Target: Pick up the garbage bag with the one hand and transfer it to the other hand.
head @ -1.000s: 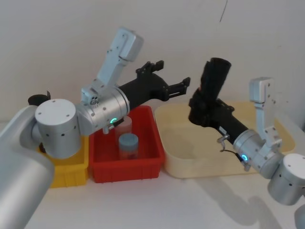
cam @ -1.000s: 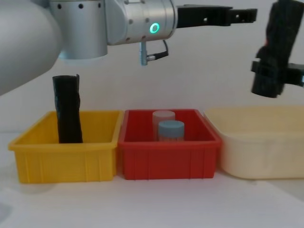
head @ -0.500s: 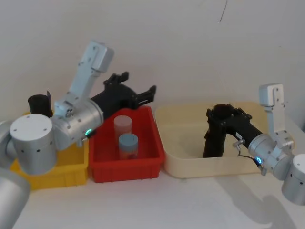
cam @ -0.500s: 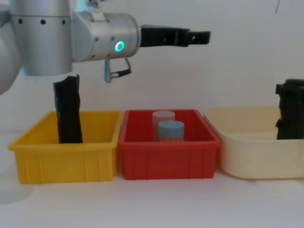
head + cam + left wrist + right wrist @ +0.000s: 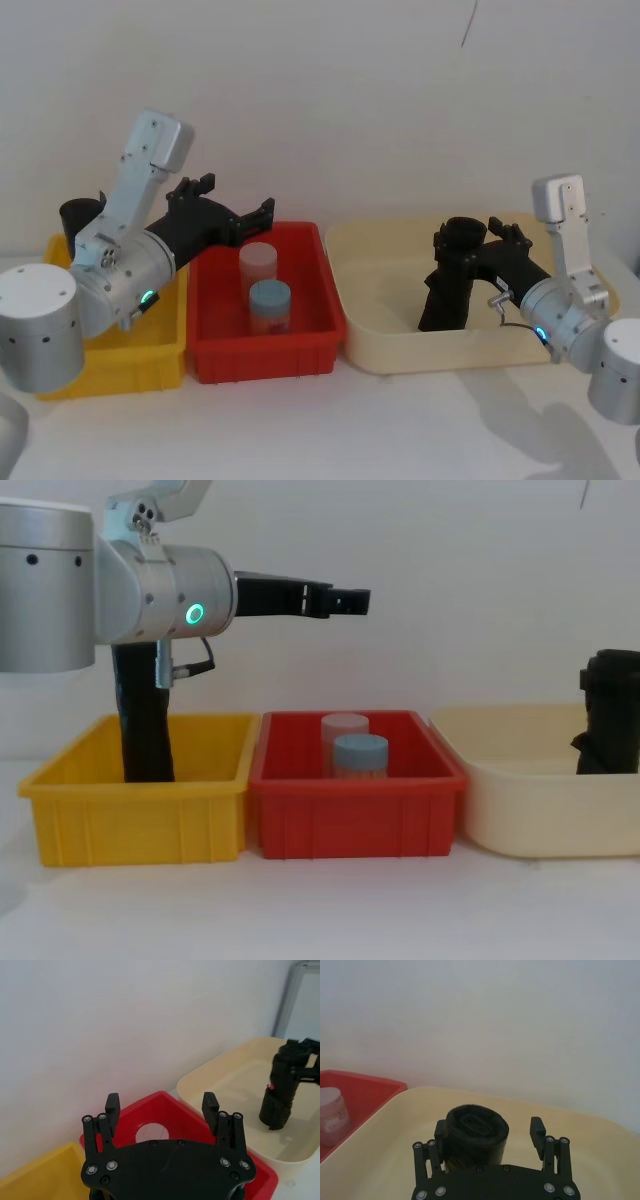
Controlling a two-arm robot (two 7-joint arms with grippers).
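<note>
In the cream tub (image 5: pixel 400 352) on the robot's right, the head view shows the garbage bag (image 5: pixel 445 295) standing on the tub's floor and leaning a little. The right gripper (image 5: pixel 472 238) is set around its top. The left gripper (image 5: pixel 235 197) hangs over the border of the yellow bin (image 5: pixel 150 365) and the red bin (image 5: pixel 265 355), well apart from the bag. A second black roll (image 5: pixel 78 215) stands in the yellow bin.

From the left wrist, that gripper's jaws stand wide apart with nothing between them.

From the right wrist, the bag's top sits between the right jaws, which are apart. One finger (image 5: pixel 440 1130) touches the roll and the other stands clear of it.

From the chest, the bag shows at the right edge behind the tub's wall, which hides its base.

The risk lies in drawing the right gripper away. The touching finger could drag on the crinkly plastic and tip the leaning roll over. A sideways pull would probably topple it, so a straight lift looks safer. Closing again off-centre could crush the roll's soft top.
</note>
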